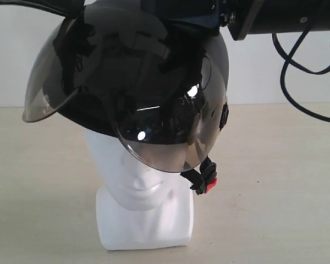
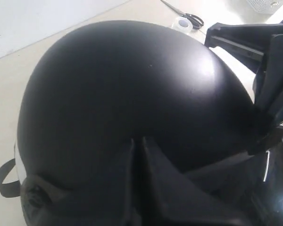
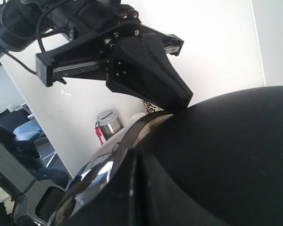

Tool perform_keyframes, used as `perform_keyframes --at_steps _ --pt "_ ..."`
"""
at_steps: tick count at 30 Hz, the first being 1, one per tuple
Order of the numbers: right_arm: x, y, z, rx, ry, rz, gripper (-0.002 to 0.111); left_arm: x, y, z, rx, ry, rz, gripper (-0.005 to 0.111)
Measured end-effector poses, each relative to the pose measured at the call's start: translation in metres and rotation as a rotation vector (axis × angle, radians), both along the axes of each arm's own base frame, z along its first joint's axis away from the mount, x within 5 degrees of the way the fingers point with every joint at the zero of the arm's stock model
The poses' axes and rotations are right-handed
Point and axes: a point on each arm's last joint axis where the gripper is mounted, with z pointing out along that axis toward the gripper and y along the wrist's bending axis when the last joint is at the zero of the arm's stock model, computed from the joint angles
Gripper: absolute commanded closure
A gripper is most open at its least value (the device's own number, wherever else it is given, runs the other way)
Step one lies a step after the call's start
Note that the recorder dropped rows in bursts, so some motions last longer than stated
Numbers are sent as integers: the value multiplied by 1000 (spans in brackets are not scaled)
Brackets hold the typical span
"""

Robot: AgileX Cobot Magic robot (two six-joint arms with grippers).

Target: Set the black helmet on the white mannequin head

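**Helmet (image 2: 122,94) over the head (image 1: 137,181), both grippers pinched on its rim**

Closest to the exterior camera, the head's squarish base stands flat on the table (image 1: 275,192). Only the lower face and neck show, white below the dark rim. Just beside the jaw line the strap hangs loose, its red buckle (image 1: 210,185) dangling clear of the neck.

Up a level, the smoke visor (image 1: 165,137) covers only part of the upper face. The helmet is on the crown but looks tilted, with one side of the visor flaring out and up past the temple.

On top, the left gripper (image 2: 137,143) has its fingers drawn together to a thin slit, apparently clamped on the helmet's edge. The right gripper (image 3: 137,157) shows the same at the opposite edge: fingers closed tight, seemingly nipping the rim. How much of the weight the head carries cannot be told.

Further back a cable (image 1: 297,82) loops down from the right arm, and scissors (image 2: 188,18) lie well off on the table.

The step in hand reads as the final seating. The next move calls for levelling the shell and settling it fully. Then both pairs of fingers should part and rise straight up, so that nothing drags the helmet askew or rocks the head on its base.
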Motion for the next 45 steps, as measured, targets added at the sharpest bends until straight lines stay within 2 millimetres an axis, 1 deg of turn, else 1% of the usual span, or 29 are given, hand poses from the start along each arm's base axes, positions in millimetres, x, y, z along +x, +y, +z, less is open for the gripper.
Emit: perform_keyframes --at_steps 4,13,16,21,35,38,43,45 --pt "-1 0 0 -10 -1 4 108 -7 1 -6 -26 11 22 102" --pt "-3 0 0 -20 9 19 108 -25 6 -8 -23 29 15 102" --pt "-4 0 0 -22 13 24 108 -30 7 -11 -15 43 10 102" --pt "-5 1 -1 -28 20 29 108 -32 7 -19 -10 65 10 102" --pt "-7 0 -2 -68 125 28 108 -33 7 -19 -5 66 5 102" --pt "-9 -1 -4 -93 150 35 108 -34 8 -20 3 72 -1 102" --pt "-14 -2 -9 -166 254 65 108 -36 8 -23 27 97 -21 102" --pt "-16 -3 -9 -188 264 64 108 -37 8 -25 34 110 -29 102"
